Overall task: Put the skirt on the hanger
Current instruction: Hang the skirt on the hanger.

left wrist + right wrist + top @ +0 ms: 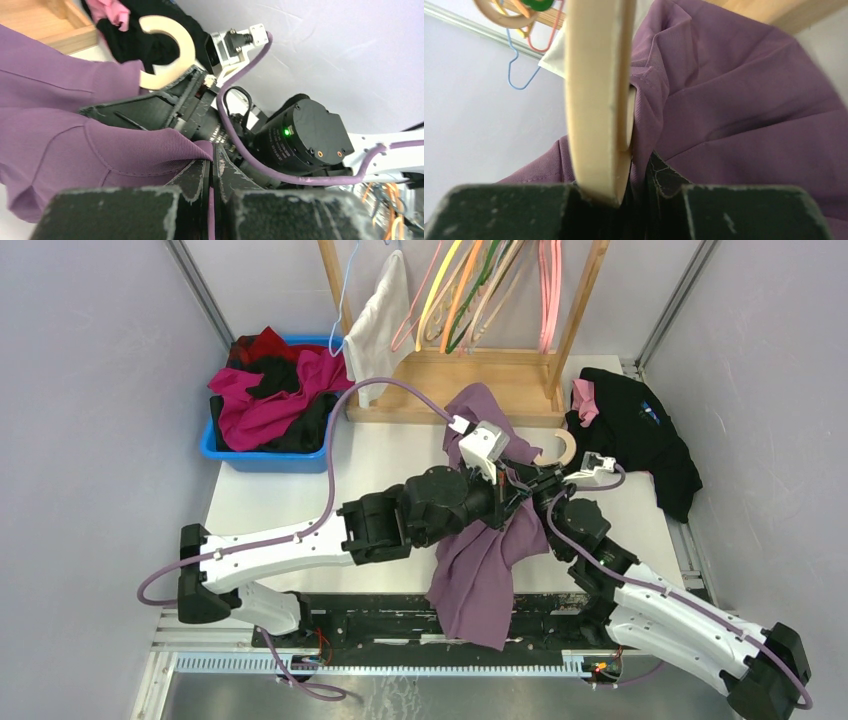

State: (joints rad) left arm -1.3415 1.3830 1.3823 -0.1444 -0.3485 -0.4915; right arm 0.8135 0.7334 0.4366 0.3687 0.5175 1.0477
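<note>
Leftward, blue bin (262,461) holds clothes (268,402); skirt (480,575) outside.

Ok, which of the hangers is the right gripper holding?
The pale wooden hanger, clamped in the right gripper. The others are thin coloured hangers hanging on the rack.

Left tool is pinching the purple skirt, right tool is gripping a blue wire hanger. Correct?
Not quite: the right tool grips the wooden hanger, not a blue wire one, as the right wrist view shows. The left tool is pinching the purple skirt.
</note>
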